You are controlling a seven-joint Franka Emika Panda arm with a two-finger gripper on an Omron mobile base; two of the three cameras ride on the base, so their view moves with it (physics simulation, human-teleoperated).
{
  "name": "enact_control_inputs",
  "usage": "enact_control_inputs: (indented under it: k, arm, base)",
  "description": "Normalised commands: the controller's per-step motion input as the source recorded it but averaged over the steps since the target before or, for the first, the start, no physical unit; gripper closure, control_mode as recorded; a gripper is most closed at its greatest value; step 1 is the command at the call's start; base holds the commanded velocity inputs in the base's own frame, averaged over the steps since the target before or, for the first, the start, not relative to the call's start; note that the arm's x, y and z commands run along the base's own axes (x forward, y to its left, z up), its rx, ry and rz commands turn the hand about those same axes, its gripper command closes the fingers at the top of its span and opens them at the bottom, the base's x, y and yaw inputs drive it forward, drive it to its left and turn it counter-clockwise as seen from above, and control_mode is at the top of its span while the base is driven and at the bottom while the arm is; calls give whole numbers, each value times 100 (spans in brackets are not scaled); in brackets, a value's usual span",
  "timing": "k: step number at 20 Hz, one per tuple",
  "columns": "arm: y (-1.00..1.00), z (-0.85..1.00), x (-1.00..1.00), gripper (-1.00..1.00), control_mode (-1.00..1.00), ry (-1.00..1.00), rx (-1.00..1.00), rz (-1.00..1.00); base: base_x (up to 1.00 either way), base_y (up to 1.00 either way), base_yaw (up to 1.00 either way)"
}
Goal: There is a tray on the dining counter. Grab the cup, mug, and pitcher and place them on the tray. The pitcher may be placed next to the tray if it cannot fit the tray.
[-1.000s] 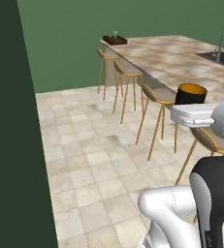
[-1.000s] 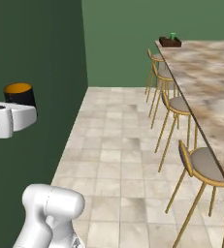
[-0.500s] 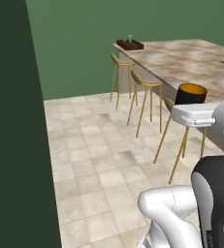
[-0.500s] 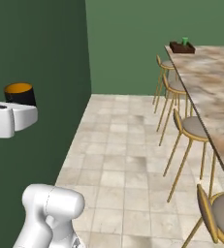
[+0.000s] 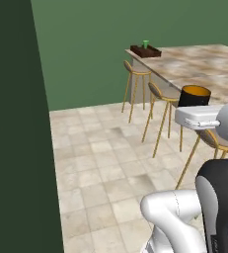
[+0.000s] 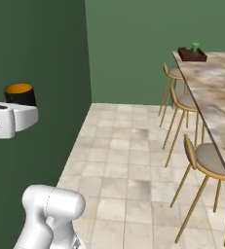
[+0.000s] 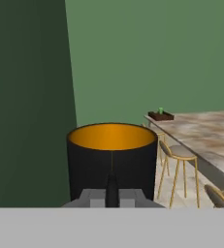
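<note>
Your gripper (image 7: pixel 111 196) sits raised and level, closed around the mug (image 7: pixel 111 157), with your arm folded above the base.

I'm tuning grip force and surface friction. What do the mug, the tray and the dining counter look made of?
The mug: probably glazed ceramic, given its smooth matte black outside and glossy orange inside. The tray: seemingly wood, dark brown with low rims, though too small here to show any grain. The dining counter: polished stone, with beige-brown marbled veining.

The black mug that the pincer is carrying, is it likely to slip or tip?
The black mug looks rigid and smooth, so possibly slippery. It sits upright in front of the pincer, probably steady. Its open top shows an orange inside with nothing seen to spill.
</note>
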Motion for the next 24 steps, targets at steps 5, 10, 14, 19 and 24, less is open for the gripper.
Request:
enact_control_inputs:
  k: [5, 10, 14, 19, 24]
  arm:
    - [0, 0, 0, 100, 100, 0, 0, 0]
    - [0, 0, 0, 100, 100, 0, 0, 0]
    - [0, 0, 0, 100, 100, 0, 0, 0]
    - [0, 0, 0, 100, 100, 0, 0, 0]
    - [0, 0, 0, 100, 100, 0, 0, 0]
  base:
    - [92, -30, -8]
    - [87, -38, -5]
    - [85, -35, -1]
    - [98, -15, 0]
    - [100, -5, 0]
